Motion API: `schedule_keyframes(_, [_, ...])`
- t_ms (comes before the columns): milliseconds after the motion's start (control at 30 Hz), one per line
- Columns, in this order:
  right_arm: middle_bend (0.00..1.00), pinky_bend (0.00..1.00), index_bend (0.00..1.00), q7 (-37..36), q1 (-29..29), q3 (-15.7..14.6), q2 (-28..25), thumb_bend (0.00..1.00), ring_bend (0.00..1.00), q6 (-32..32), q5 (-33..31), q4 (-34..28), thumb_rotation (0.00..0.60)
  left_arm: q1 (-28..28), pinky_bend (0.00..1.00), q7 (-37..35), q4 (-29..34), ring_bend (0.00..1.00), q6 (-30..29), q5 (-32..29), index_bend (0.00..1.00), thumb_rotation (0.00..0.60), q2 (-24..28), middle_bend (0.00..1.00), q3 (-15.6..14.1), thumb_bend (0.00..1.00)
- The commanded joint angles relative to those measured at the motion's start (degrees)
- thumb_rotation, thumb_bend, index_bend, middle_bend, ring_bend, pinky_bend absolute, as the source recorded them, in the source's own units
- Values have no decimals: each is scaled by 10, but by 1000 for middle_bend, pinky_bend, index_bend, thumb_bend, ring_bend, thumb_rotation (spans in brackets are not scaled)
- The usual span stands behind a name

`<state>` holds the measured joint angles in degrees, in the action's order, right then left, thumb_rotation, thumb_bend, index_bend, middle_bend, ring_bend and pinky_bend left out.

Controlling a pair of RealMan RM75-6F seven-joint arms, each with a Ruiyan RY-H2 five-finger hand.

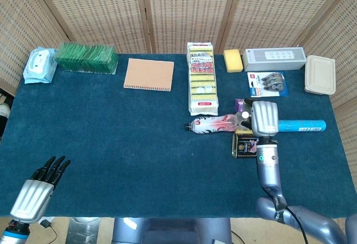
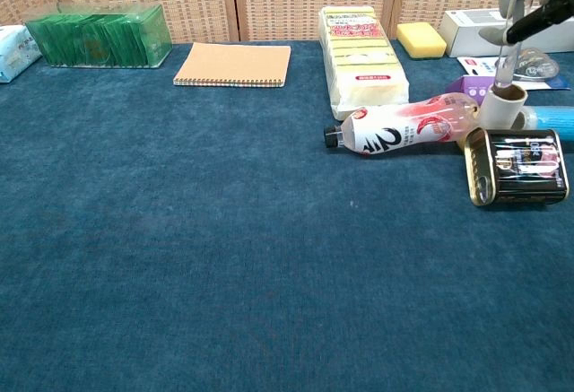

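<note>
Dropper [image 2: 509, 29], pinched by the right hand [image 1: 264, 118], is being drawn up out of the open white cylinder; left hand [image 1: 39, 191] is kept spread, empty.

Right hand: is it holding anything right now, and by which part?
Yes. The right hand holds a thin clear applicator stick by its white cap end, its lower tip at the mouth of the open white cylinder. The left hand holds nothing.

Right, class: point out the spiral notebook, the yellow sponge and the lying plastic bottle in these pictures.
spiral notebook [image 1: 148, 74], head view, middle of its tan cover.
yellow sponge [image 1: 233, 60], head view, centre of its top face.
plastic bottle [image 2: 399, 128], chest view, on the red and white label around its body.
</note>
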<state>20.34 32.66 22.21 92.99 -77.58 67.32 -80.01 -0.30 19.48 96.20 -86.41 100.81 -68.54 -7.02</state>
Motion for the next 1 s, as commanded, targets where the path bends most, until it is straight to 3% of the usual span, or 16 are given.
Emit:
schedule_keyframes(33, [852,1000,749,5,-1,3,-8,363,966,-6,2,-12,600,0,267,0,0,59,0,1,47,600,0,78,0,207])
schedule_keyframes(467, [888,1000,777,39,-13,18,-67,367,1000,-18,-15,-100,600,1,267,-3,0,59,-3,6,47,600,3,78,-2,207])
schedule_keyframes(733, [902,1000,783,91,-34,25,-145,367,1000,-29,-40,-216,600,4,267,-9,-2,60,-11,17,48,600,7,78,-6,208])
schedule_keyframes(1000, [935,1000,785,76,-57,14,-208,383,1000,-7,-72,-306,600,5,267,-18,-5,59,-17,23,47,600,11,78,-8,209])
